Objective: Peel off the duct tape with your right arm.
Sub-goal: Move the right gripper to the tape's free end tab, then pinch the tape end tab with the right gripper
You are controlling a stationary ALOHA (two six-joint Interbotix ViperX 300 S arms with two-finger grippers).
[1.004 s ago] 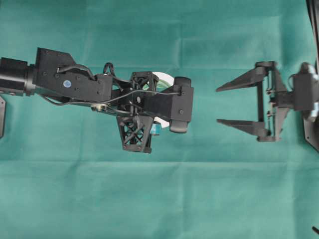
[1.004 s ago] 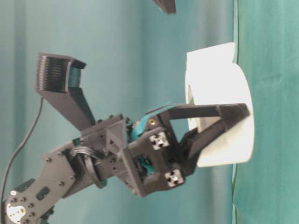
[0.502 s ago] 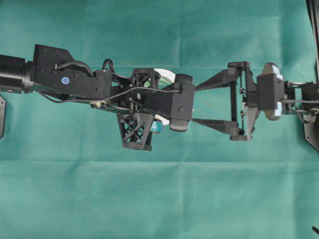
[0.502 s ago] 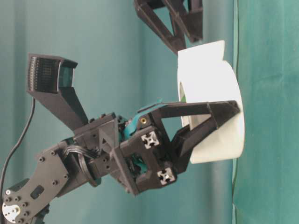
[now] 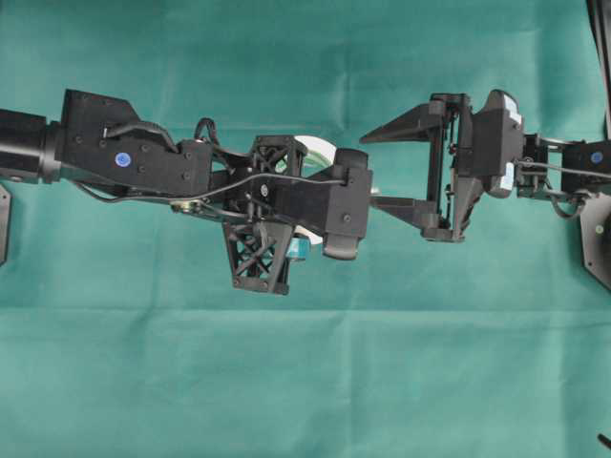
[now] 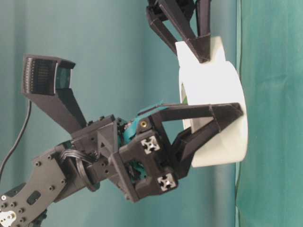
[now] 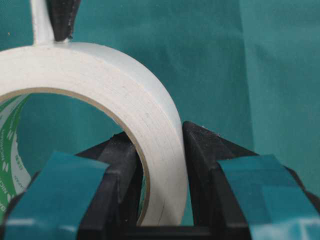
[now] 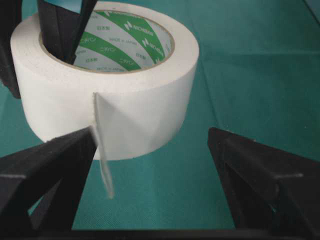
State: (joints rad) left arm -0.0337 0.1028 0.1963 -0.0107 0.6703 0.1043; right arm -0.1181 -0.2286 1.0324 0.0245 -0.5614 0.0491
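The duct tape, a wide white roll with a green-printed core, is held up off the green cloth. My left gripper is shut on the roll's wall, one finger inside the core and one outside. From the overhead view only a sliver of the roll shows past the left wrist. My right gripper is open, its pointed black fingers straddling the roll's near side. The loose strip end hangs off the roll just inside the left-hand finger, and nothing is pinched.
Green cloth covers the whole table, with a fold line across it. Black arm bases sit at the far right edge and the far left edge. The two arms meet end to end in the middle.
My right arm has travelled left from well clear of the roll until its open fingers flank it. The left gripper has kept its hold, shifting the roll only slightly.
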